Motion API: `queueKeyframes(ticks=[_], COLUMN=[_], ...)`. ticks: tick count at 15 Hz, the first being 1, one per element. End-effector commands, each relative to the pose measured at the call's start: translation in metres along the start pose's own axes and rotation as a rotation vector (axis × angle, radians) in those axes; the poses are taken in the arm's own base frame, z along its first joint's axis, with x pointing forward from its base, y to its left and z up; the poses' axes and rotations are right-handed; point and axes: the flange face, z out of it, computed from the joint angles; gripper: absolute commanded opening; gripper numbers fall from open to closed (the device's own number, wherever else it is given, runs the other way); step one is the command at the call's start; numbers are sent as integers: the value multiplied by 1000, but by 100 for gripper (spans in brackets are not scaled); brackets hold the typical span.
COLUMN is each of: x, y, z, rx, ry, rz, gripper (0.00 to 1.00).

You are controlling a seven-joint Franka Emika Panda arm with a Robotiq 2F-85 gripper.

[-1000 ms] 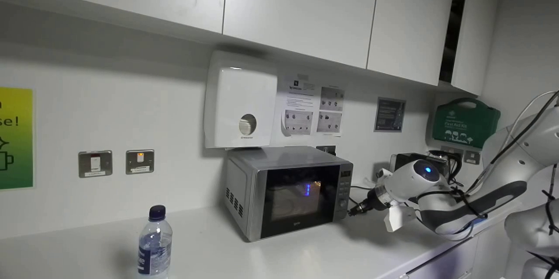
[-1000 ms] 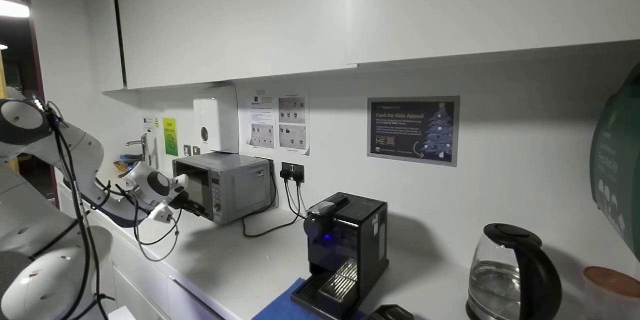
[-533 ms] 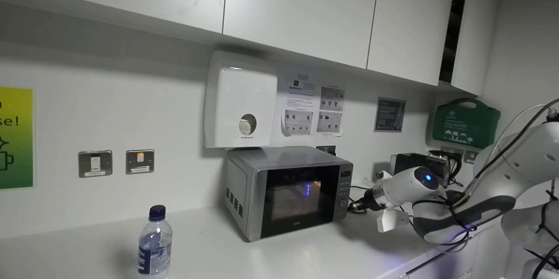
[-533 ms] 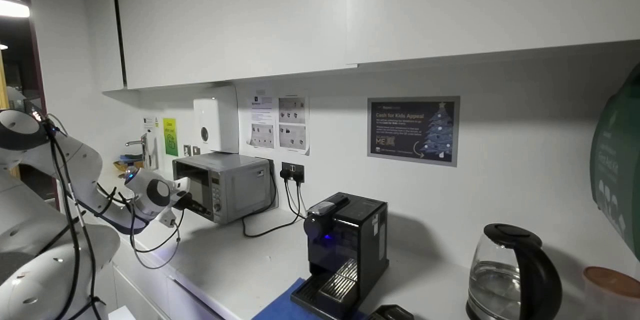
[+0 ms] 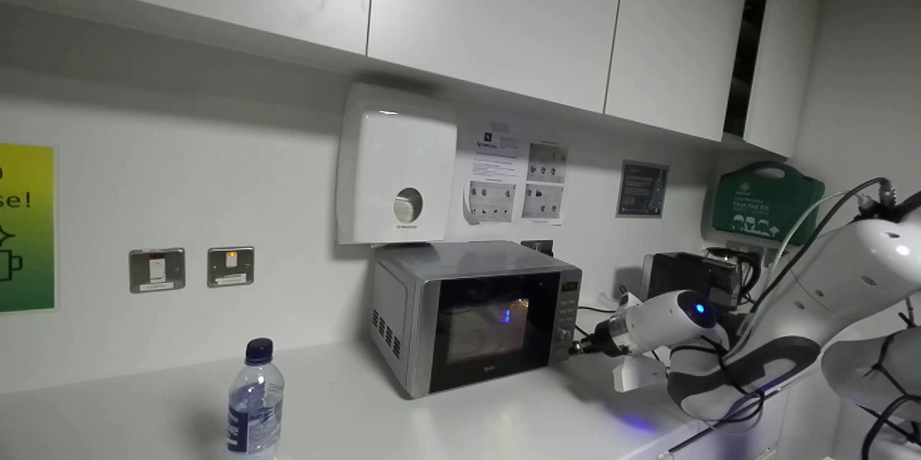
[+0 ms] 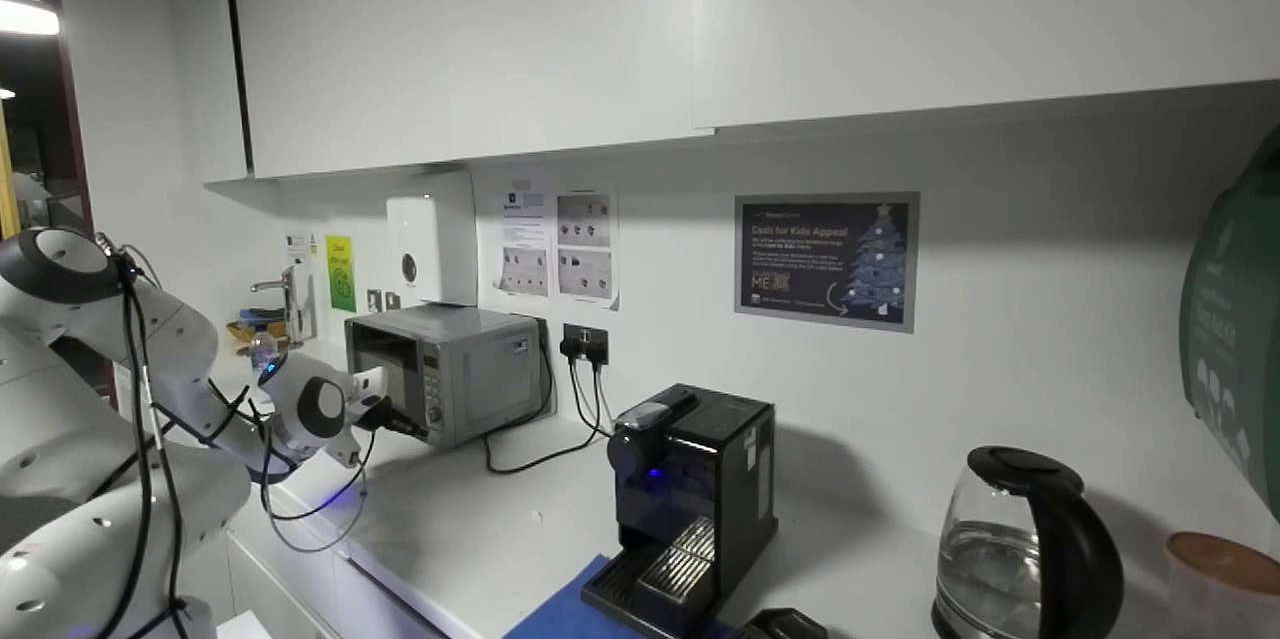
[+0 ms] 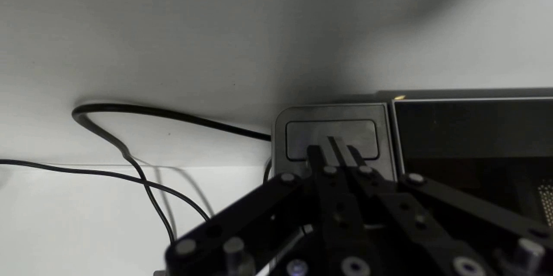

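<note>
The silver microwave stands on the counter with its dark door shut and a light showing in the glass, in both exterior views. My gripper is low beside its control panel, at the lower corner. Up close in the wrist view, the gripper has its fingers together, only a thin gap between them and nothing held. Their tips lie over the wide rectangular button on the microwave's front and hide part of it. Whether they touch the button I cannot tell.
Black cables run beside the microwave. A black coffee machine on a blue mat and a glass kettle stand along the counter. A water bottle is at the opposite end. Cupboards hang above.
The arm's wrist has sunk and leaned slightly toward the microwave, while the fingertips have stayed near the panel's lower corner. My fingers have come together. The microwave has not moved.
</note>
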Motion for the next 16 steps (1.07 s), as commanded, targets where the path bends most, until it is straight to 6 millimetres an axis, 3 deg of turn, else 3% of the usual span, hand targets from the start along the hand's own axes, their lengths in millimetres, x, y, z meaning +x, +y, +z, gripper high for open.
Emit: queueKeyframes(ticks=[1, 8, 16], x=[5, 0, -2], y=[-4, -16, -13], z=[9, 23, 32], rx=[32, 43, 16], ry=[25, 10, 3], rz=[-12, -75, -195], gripper=[0, 0, 0])
